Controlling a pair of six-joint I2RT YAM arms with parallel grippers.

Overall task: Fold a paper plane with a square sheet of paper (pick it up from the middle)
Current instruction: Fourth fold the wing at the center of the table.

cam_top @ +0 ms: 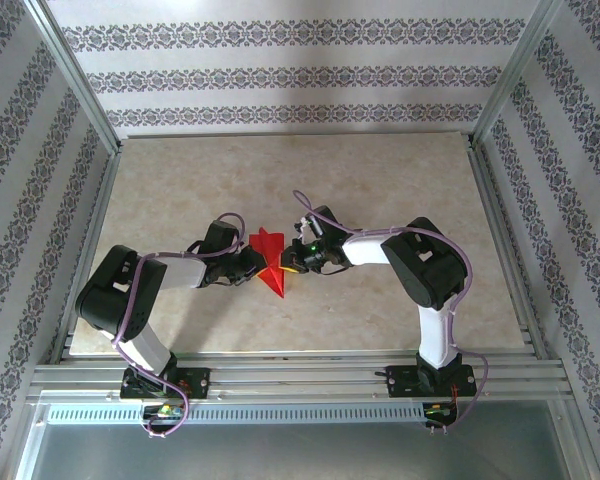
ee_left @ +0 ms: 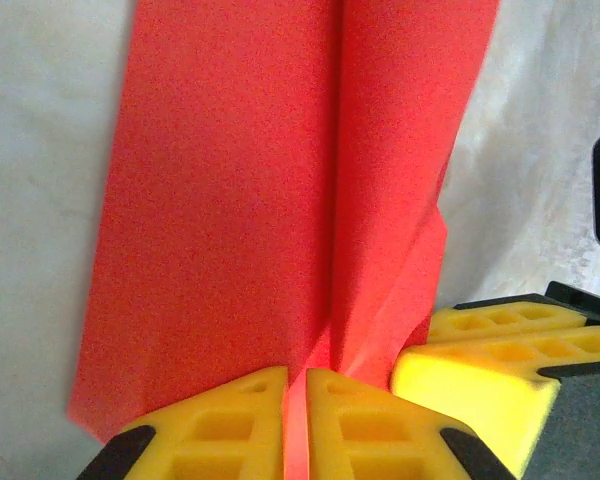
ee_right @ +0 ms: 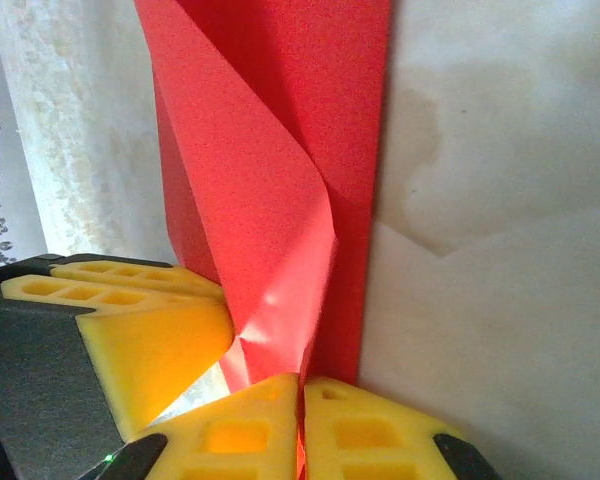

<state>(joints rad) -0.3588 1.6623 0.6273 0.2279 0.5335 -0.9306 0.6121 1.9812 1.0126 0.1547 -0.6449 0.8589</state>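
The red sheet of paper (cam_top: 268, 258) is folded into a narrow pointed paper plane shape with its tip toward the near edge, at the table's middle. My left gripper (cam_top: 253, 266) holds it from the left and my right gripper (cam_top: 289, 263) from the right. In the left wrist view the paper (ee_left: 230, 200) runs as a thin red layer down between my left gripper's (ee_left: 296, 390) yellow fingertips (ee_left: 230, 420), and the right gripper's fingers (ee_left: 490, 360) press close beside it. In the right wrist view a curled flap of the paper (ee_right: 270, 180) is pinched in my right gripper (ee_right: 301, 395).
The beige marbled tabletop (cam_top: 400, 180) spreads wide around both arms. Aluminium frame posts (cam_top: 75, 80) and rails (cam_top: 300, 375) border it, with patterned walls behind and to the sides.
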